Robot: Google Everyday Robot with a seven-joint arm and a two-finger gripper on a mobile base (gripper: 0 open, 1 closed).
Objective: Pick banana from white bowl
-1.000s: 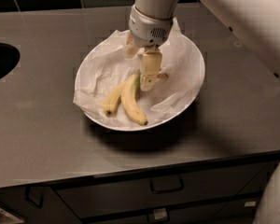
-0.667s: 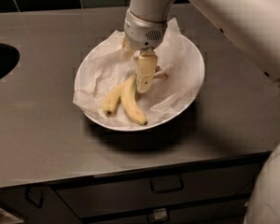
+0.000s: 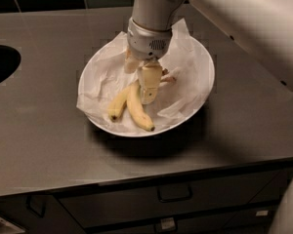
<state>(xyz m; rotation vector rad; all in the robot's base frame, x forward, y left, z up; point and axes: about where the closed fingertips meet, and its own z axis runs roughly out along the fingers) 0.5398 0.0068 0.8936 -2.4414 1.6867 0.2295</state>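
The white bowl (image 3: pixel 200 94) stands mid-counter, lined with crumpled white paper. Two bananas lie in its left half. The banana (image 3: pixel 138 112) is the thicker, curved one on the right, its dark tip pointing to the bowl's front rim. The slimmer, paler banana (image 3: pixel 117 105) lies against its left side. My gripper (image 3: pixel 138 86) hangs straight down from the arm into the bowl, open, over the upper end of the banana. One finger (image 3: pixel 149 82) stands just right of that end, and the other shows behind on the left. The banana's stem end is hidden by the gripper.
A dark round opening (image 3: pixel 0 65) is set in the grey counter at the far left. Drawers with handles (image 3: pixel 175 194) run below the counter's front edge. A dark tiled wall lies behind. My white arm (image 3: pixel 244 23) crosses the upper right.
My gripper has shifted slightly left and down towards the upper end of the banana. The bananas and the bowl have not moved.
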